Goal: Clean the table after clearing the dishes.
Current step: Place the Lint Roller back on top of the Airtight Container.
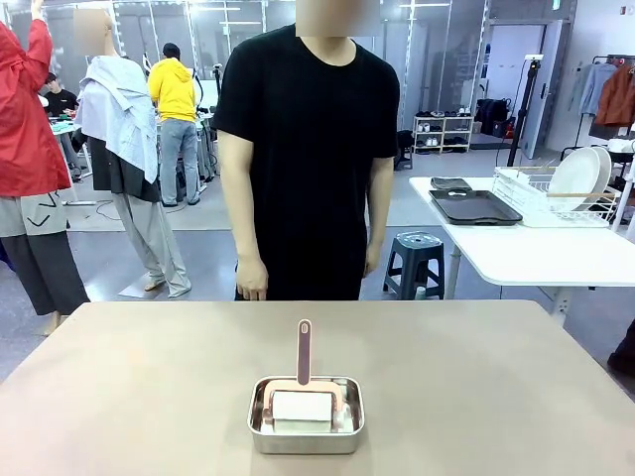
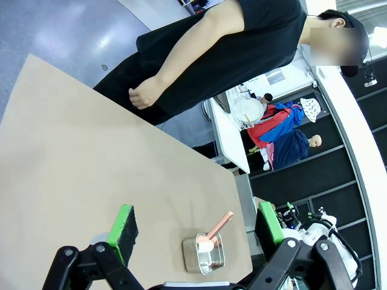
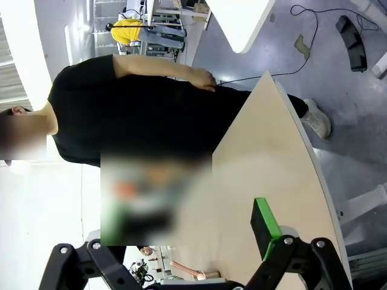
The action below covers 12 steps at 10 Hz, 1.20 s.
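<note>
Beige-brown matte counter (image 1: 476, 387) before us, dishes cleared; small steel pan (image 1: 306, 415) holding pink-handled white roller (image 1: 304, 392) sits near our edge. Left pincer (image 2: 196, 226) and right pincer (image 3: 181, 235) hover agape, empty. We judge cleaning step next: grasp roller handle.

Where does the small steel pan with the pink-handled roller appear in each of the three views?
Front view: steel pan at bottom centre, on the near part of the table.
Left wrist view: pan at the lower middle, between the gripper's fingers.
Right wrist view: at the bottom edge, left of centre, the roller's pink handle.
Shared landmark: the person in black.
</note>
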{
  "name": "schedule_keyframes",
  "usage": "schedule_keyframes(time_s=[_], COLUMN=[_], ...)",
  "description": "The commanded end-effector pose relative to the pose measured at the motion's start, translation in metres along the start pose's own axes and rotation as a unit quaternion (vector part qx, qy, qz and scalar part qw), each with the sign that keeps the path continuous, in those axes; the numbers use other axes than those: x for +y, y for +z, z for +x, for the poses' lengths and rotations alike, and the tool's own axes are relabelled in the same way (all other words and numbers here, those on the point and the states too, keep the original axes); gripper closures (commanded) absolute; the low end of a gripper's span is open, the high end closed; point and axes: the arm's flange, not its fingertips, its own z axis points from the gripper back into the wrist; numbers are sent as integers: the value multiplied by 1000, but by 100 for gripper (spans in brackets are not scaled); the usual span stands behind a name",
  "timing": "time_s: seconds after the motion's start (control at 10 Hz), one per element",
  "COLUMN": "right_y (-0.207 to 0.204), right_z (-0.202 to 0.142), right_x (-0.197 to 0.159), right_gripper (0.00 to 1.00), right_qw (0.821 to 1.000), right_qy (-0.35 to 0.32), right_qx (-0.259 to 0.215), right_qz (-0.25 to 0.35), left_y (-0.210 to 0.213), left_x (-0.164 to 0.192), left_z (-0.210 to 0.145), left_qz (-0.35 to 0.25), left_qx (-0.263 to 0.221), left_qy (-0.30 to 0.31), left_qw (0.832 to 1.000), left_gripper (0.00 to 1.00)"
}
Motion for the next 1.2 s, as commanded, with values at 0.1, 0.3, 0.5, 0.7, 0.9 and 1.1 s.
schedule_keyframes(time_s=[0.1,0.3,0.5,0.7,0.9,1.1], right_y=[2,2,2,2,2,2], right_z=[-2,-2,-2,-2,-2,-2], right_x=[2,2,2,2,2,2], right_gripper=[0,0,0,0,0,0], right_qw=[1000,1000,1000,1000,1000,1000], right_qy=[2,2,2,2,2,2], right_qx=[2,2,2,2,2,2], right_qz=[0,0,0,0,0,0], left_y=[4,4,4,4,4,4], left_x=[-2,-2,-2,-2,-2,-2], left_z=[0,0,0,0,0,0], left_qz=[0,0,0,0,0,0], left_qx=[6,6,6,6,6,6], left_qy=[6,6,6,6,6,6], left_qw=[1000,1000,1000,1000,1000,1000], left_gripper=[0,0,0,0,0,0])
